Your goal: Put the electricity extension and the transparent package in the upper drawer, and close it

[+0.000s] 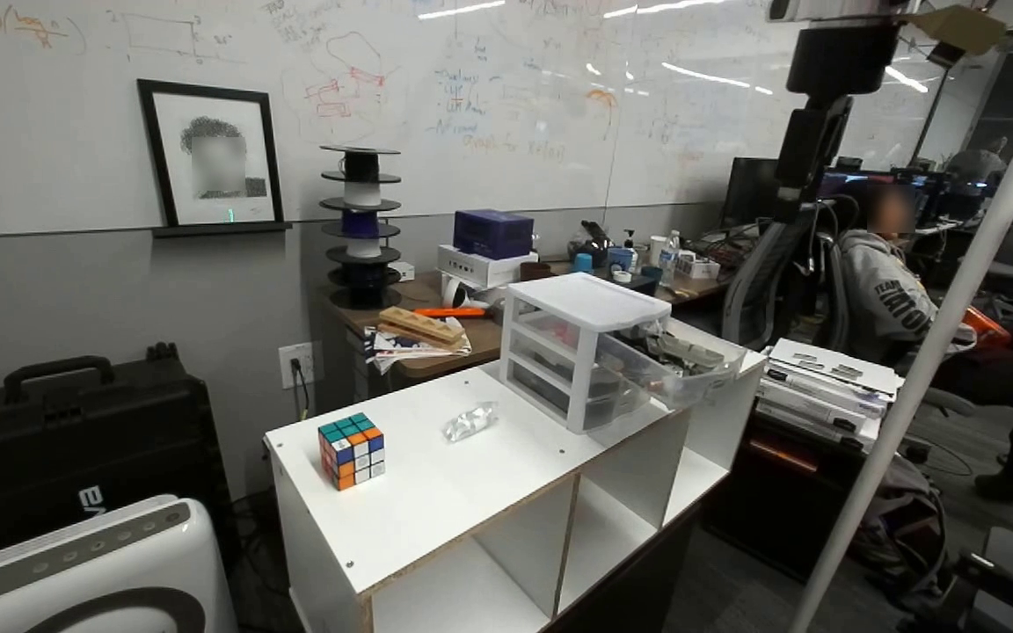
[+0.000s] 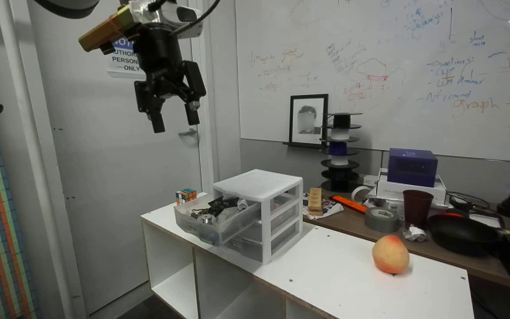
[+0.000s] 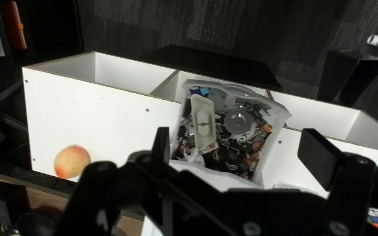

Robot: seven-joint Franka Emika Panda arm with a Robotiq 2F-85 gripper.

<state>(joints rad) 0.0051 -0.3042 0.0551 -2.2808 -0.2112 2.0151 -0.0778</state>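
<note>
Well below the spread hand (image 2: 175,122) lie the transparent package (image 1: 470,422) and pulled-out upper drawer (image 2: 198,230).

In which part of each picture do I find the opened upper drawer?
In an exterior view: upper drawer, right of centre.
In an exterior view: upper drawer, lower half, left of centre.
Wrist view: upper drawer, slightly right of centre.
Shared landmark: puzzle cube, at least partly visible in all three.
</note>
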